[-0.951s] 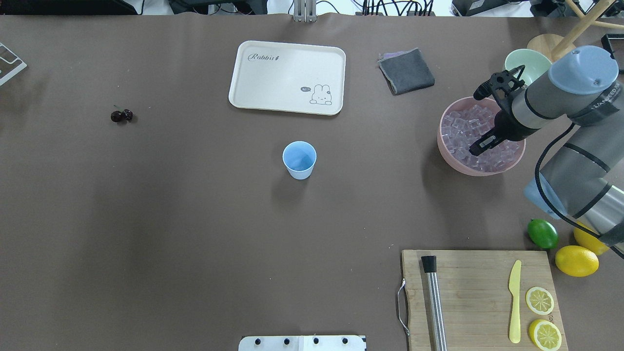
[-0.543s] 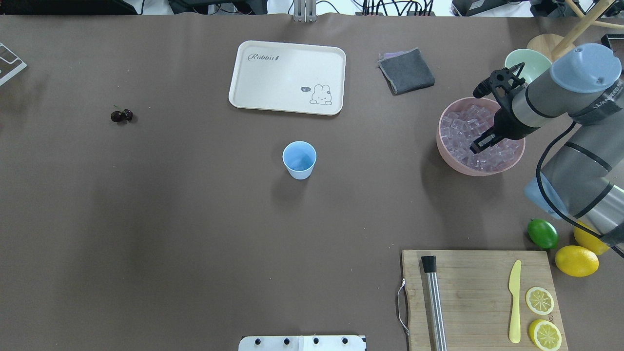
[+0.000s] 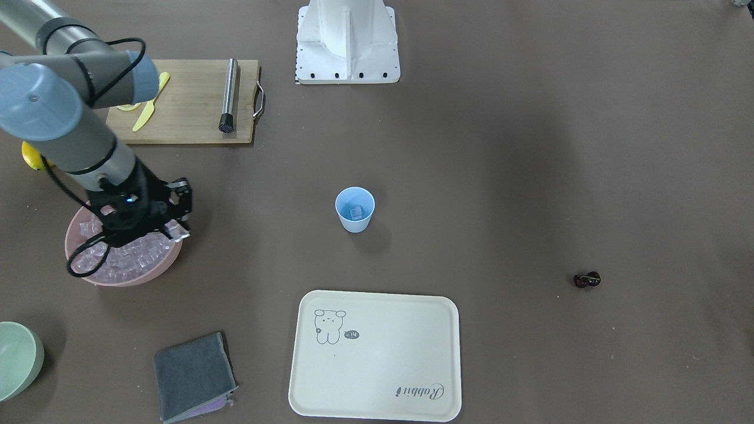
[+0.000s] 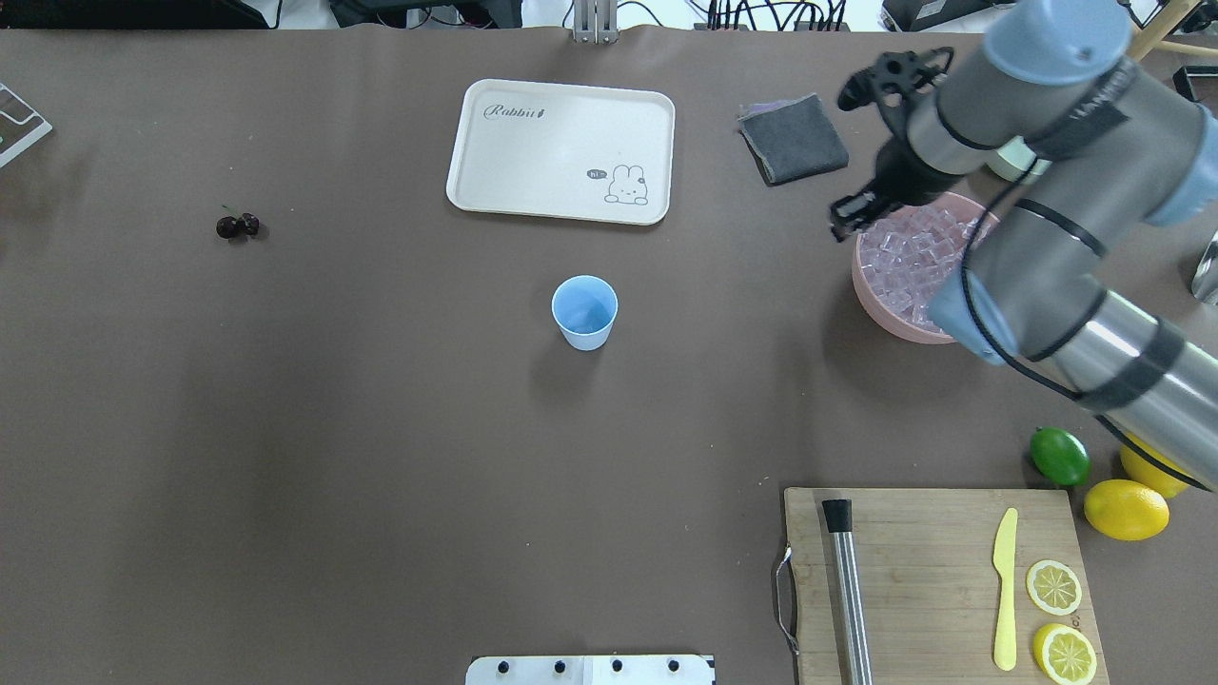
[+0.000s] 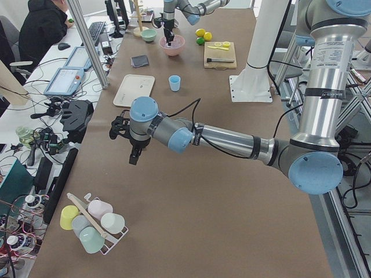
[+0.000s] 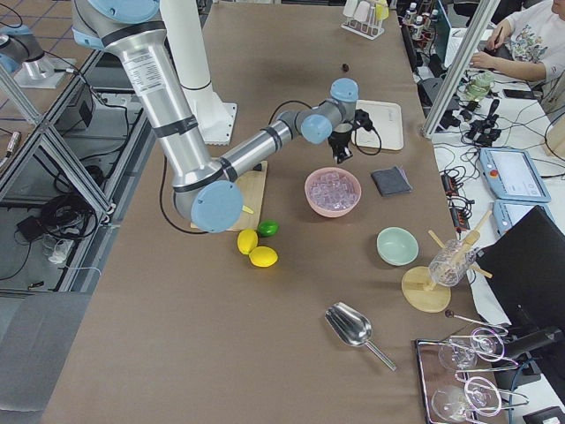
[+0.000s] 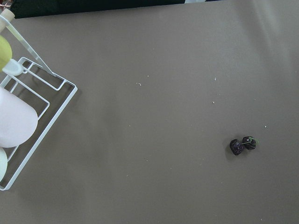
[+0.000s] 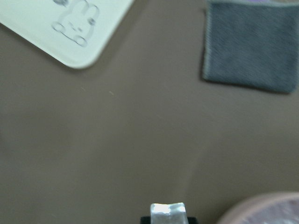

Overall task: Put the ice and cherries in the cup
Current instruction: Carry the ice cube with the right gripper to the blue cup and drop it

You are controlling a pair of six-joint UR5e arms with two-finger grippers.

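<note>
The right gripper (image 4: 845,220) is pinching a clear ice cube (image 8: 168,209) just beyond the rim of the pink ice bowl (image 4: 877,301). The light-blue cup (image 4: 584,312) is standing well apart at mid-table, holding a lone cube (image 3: 356,212). The cherries (image 4: 237,226) are lying far across the table. The left gripper (image 5: 134,155) is hovering; I cannot tell its opening.

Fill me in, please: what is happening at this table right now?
The right gripper holds an ice cube above the rim of the pink bowl of ice, on the side nearer the cup. The cup already holds one cube. The cherries lie untouched on the table, far to the robot's left, and the left gripper hangs above that end.
</note>
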